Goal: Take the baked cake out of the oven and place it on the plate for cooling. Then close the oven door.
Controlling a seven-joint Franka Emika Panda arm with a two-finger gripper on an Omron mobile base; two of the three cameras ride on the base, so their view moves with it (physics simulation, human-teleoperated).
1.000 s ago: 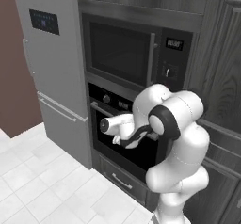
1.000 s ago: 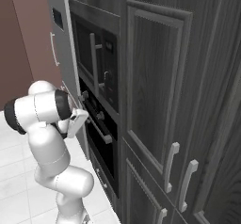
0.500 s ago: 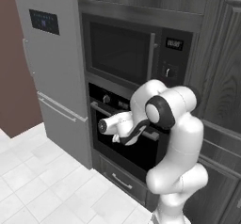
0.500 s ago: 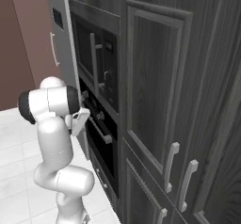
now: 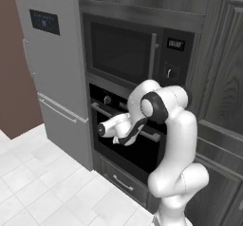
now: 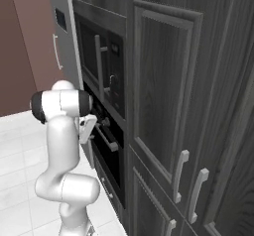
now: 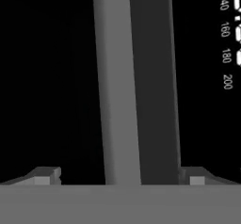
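Note:
The black oven (image 5: pixel 102 121) sits below the microwave, with its two knobs above a silver bar handle (image 5: pixel 102 110). Its door (image 6: pixel 108 159) stands upright and shut, so the inside is hidden. My gripper (image 5: pixel 135 131) is at the handle, left of the door's middle. In the hand view the handle (image 7: pixel 120 86) runs straight up the frame, between my two fingertips (image 7: pixel 47 173). The gripper (image 7: pixel 120 177) is open, one finger on each side of the bar. From the right base view, the gripper (image 6: pixel 92 127) is against the handle (image 6: pixel 110 140).
A black microwave (image 5: pixel 126 54) with a vertical handle is built in directly above the oven. A grey fridge (image 5: pixel 54 78) stands to the left, dark cabinet doors (image 6: pixel 163 106) to the right, and a drawer (image 5: pixel 121 182) below. White floor tiles (image 5: pixel 42 182) lie in front.
The arm has leaned in toward the oven, bringing the hand closer to the door handle. The door has not moved.

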